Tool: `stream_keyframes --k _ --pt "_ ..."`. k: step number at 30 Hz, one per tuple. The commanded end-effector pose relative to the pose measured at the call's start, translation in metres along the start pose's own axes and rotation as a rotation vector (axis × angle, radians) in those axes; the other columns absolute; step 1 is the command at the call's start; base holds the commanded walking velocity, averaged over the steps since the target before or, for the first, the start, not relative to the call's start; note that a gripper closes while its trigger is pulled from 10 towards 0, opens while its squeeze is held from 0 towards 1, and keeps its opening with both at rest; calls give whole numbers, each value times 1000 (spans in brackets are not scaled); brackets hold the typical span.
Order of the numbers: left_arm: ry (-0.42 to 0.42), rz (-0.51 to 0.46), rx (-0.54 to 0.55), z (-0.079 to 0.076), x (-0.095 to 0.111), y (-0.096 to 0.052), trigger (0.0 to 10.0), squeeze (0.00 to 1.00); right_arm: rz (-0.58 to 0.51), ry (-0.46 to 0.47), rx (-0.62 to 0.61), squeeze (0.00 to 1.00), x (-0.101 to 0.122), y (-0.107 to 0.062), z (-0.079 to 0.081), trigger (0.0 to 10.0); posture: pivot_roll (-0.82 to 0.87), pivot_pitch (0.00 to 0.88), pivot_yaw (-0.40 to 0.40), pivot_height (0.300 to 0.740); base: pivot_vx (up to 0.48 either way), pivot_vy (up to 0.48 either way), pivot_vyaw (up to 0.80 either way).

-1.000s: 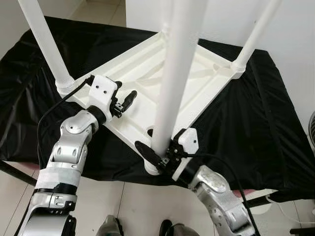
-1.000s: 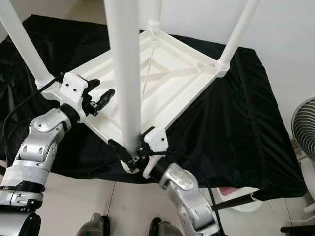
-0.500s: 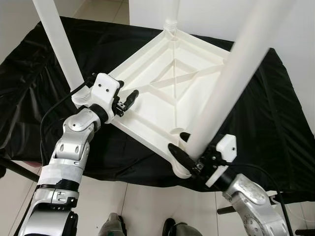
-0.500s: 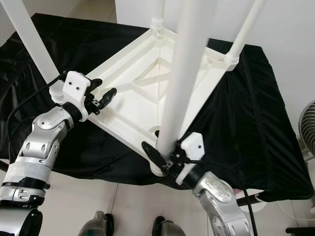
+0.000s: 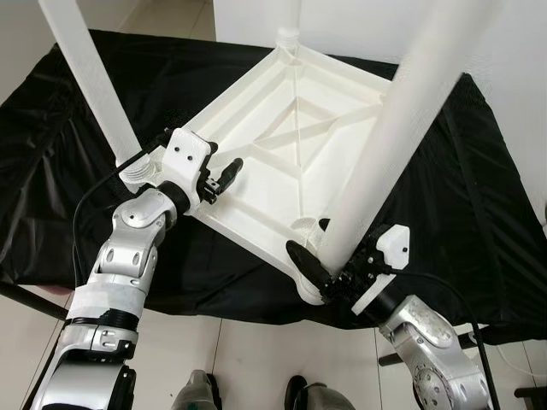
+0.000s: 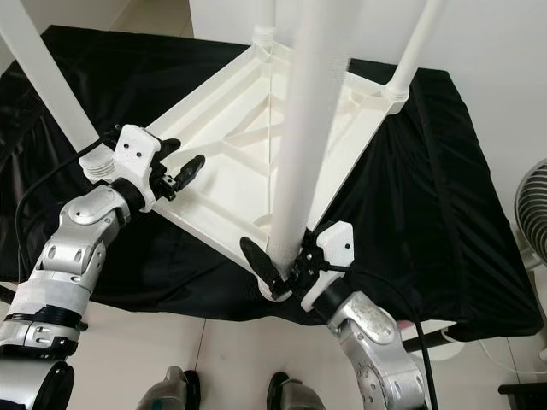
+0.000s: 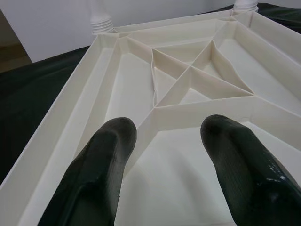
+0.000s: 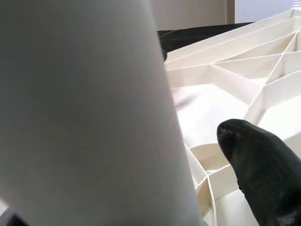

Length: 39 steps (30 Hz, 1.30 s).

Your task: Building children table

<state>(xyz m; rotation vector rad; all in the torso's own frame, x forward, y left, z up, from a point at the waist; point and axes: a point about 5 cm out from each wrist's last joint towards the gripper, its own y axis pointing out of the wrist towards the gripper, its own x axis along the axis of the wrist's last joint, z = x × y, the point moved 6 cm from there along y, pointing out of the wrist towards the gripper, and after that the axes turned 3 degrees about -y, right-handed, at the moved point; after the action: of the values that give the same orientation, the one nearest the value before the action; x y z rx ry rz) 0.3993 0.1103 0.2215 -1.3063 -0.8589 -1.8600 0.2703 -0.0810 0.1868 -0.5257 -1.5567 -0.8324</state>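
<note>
While the white tabletop (image 5: 291, 145) lies upside down on a black-draped table (image 5: 479, 188), three legs already stand in its corners and the 4th leg (image 5: 385, 162) stands in the near corner socket (image 5: 309, 290), upright too.

Left eye view: right pincer (image 5: 329, 272) is open around that leg low down, just above the socket; left pincer (image 5: 224, 175) sits over the tabletop's near-left rim, next to the left leg (image 5: 90, 85).

Right eye view: same setup; the near leg (image 6: 299, 145) stands upright, its foot in the socket, so prob. seated already. A fan (image 6: 534, 213) shows at far right.

Left wrist view: left pincer's fingers (image 7: 94, 174) are spread, nothing between them, hovering over the ribbed underside (image 7: 188, 84).

Right wrist view: leg (image 8: 89, 113) up close, one finger (image 8: 258, 155) beside it.

Risk, imo: pushing or twisting the leg could lever the light tabletop so it slides on the cloth, since the left pincer isn't bracing it.
</note>
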Motion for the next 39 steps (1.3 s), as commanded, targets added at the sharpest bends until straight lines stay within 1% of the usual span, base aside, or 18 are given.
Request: stream_keyframes --k 1,2,5,9,10,12,13,14,15,17,18,19,22,27,29,30,33,39 --pt "25 22 -39 -2 -7 -4 10000 0 -12 0 25 0 1 1 5 10000 70 177 7 740 0 0 0" --pt "25 22 -39 -2 -7 -4 10000 0 -12 0 25 0 1 1 5 10000 70 177 7 740 0 0 0" --pt "0 28 -126 -9 -10 -14 10000 0 -14 -24 33 0 0 0 9 10000 69 171 10 740 0 0 0" --pt "-10 21 -177 -14 -10 -21 10000 0 -8 -35 41 0 -2 -1 12 10000 69 170 9 740 0 0 0" --pt "-15 7 -240 -22 -7 -28 10000 0 0 -46 41 0 -4 -2 12 10000 70 168 8 740 0 0 0" --pt "-15 7 -240 -22 -7 -28 10000 0 0 -46 41 0 -4 -2 12 10000 70 168 8 740 0 0 0" --pt "-35 0 -307 -31 -5 -36 10000 0 9 -59 33 0 -7 -2 11 10000 70 164 5 740 0 0 0" --pt "-35 0 -307 -31 -5 -36 10000 0 9 -59 33 0 -7 -2 11 10000 70 164 5 740 0 0 0" --pt "-60 -6 -400 -47 -3 -47 10000 0 20 -74 18 0 -11 -3 8 10000 71 164 3 740 0 0 0" --pt "-60 -6 -400 -47 -3 -47 10000 0 20 -74 18 0 -11 -3 8 10000 71 164 3 740 0 0 0" --pt "-102 13 -572 -76 -3 -68 10000 0 54 -78 7 0 -20 -2 5 10000 79 158 -7 740 0 0 0" --pt "-92 20 -624 -86 -4 -73 10000 0 74 -93 8 0 -25 -1 4 10000 81 156 -9 740 0 0 0" --pt "-74 39 -660 -93 -8 -76 10000 0 91 -114 2 0 -31 0 4 10000 82 154 -11 740 0 0 0" --pt "-56 40 -684 -96 -9 -76 10000 0 69 -112 10 0 -31 -6 7 10000 78 155 -10 740 0 0 0" --pt "-63 43 -700 -97 -8 -78 10000 0 59 -98 20 0 -30 -15 9 10000 73 157 -7 740 0 0 0" --pt "-63 43 -700 -97 -8 -78 10000 0 59 -98 20 0 -30 -15 9 10000 73 157 -7 740 0 0 0" --pt "-53 58 -729 -98 -8 -81 10000 0 74 -108 73 0 -30 -31 13 10000 53 162 7 740 0 0 0" --pt "-15 74 -749 -100 -11 -78 10000 0 58 -87 59 0 -25 -34 9 10000 46 164 14 740 0 0 0"
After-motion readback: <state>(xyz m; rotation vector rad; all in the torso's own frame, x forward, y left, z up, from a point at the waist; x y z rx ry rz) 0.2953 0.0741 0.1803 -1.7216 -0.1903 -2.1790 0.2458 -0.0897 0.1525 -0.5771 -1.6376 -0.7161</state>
